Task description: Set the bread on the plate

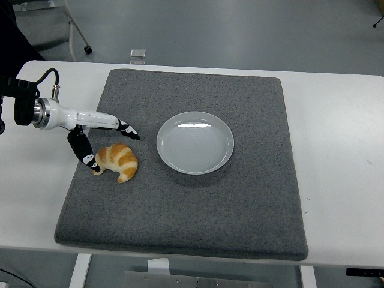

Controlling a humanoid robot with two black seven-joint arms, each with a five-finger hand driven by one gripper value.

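White table (336,120), grey mat (240,216) (square) lying on it

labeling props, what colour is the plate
Pale grey-white plate, glossy; seen in the head view.

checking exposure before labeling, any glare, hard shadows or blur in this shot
Head view: soft, even light; pale reflections on the round white plate; only faint shadow under the golden croissant on the grey felt mat; the left hand is sharp, no motion blur.
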